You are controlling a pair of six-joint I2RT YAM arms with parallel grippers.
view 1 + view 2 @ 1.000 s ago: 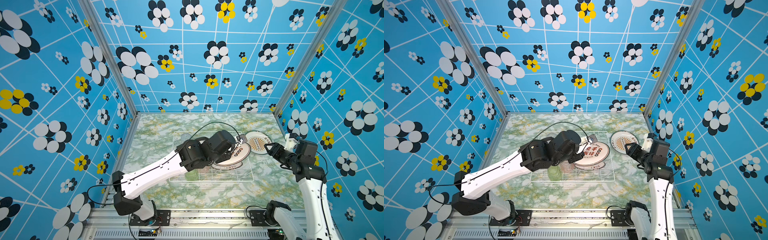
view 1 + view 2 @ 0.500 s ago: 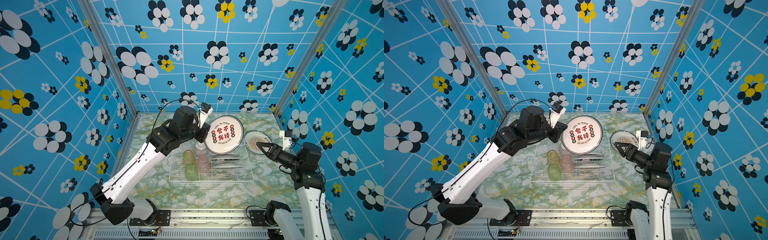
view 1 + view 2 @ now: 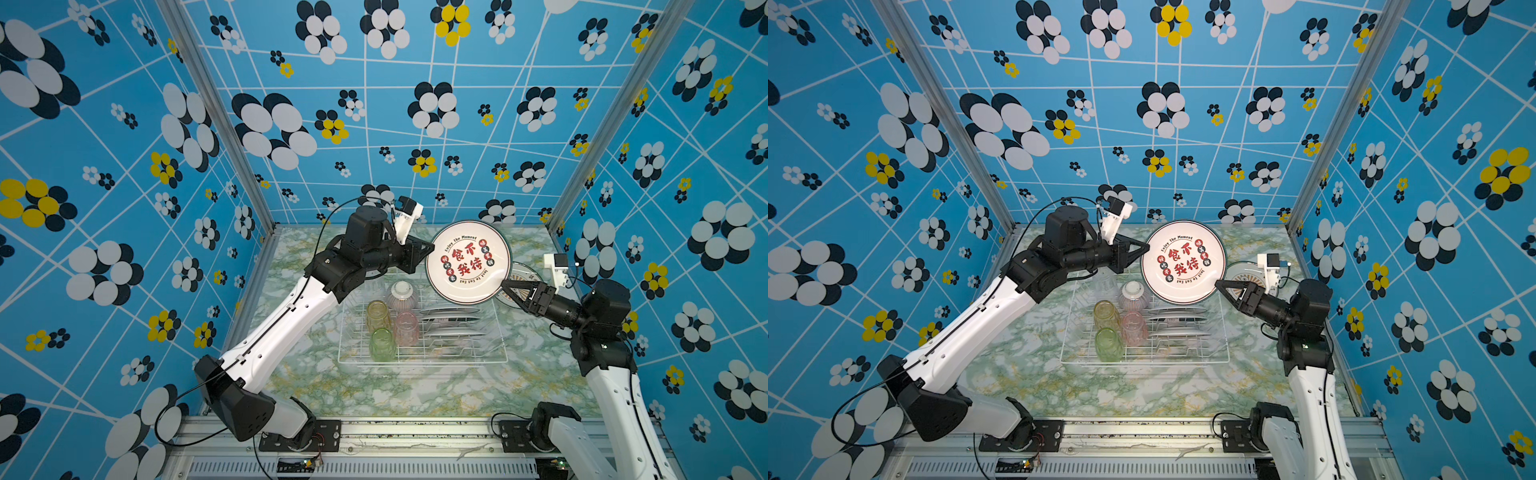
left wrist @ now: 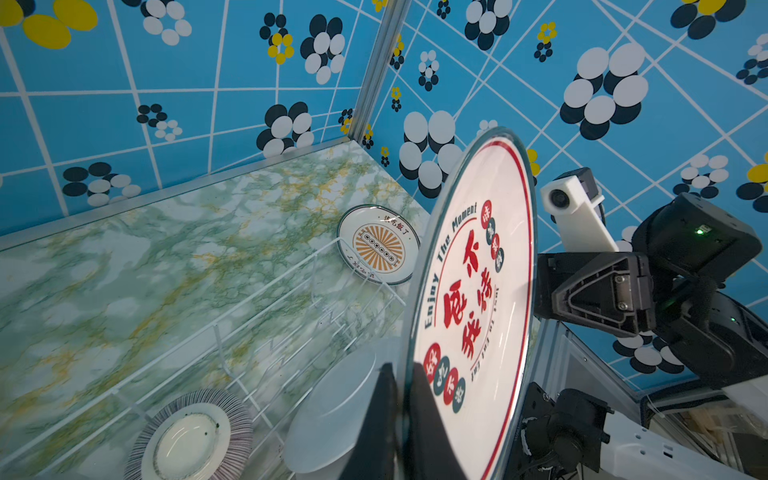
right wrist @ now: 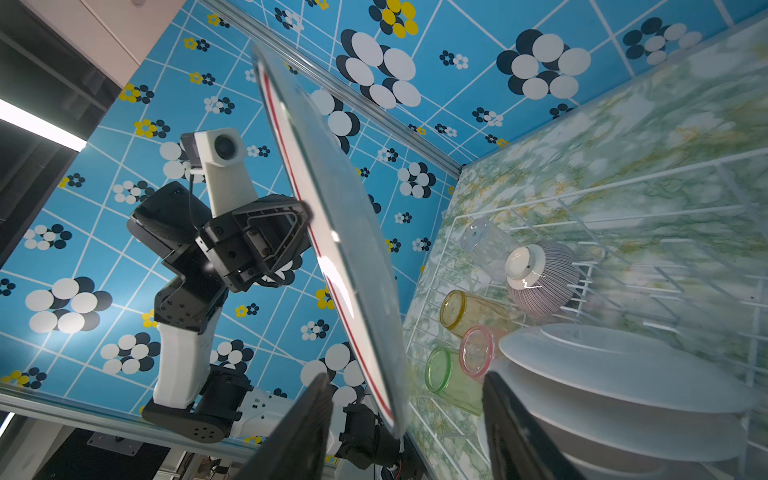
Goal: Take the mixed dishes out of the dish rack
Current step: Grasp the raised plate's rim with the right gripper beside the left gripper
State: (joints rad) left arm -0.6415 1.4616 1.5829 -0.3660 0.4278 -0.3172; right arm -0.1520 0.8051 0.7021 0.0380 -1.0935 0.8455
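The dish rack [image 3: 415, 360] is judged barely unloaded. One sunburst plate [image 4: 376, 245] is laid on the table [image 3: 374, 395] at the rack's 2 o'clock. A large printed plate [image 3: 467, 262] is held aloft at its 1 o'clock, gripped at the rim by the left claw [image 3: 428, 251]. The right claw [image 3: 505, 286] is parted around the opposite rim, not closed on it.

Left inside are the slotted plates [image 3: 451, 320], bowl [image 3: 402, 295], amber tumbler [image 3: 377, 313], pink tumbler [image 3: 406, 328] and green tumbler [image 3: 382, 344]. The clear tumbler [image 5: 484, 241] is made out plainly only in the right wrist view.

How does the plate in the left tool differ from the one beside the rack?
The held plate hangs tilted in the air, pinched by the left tool; the table plate lies flat on the tabletop outside the rack. The held plate bears red characters, the table plate an orange sunburst. Both are round and white.
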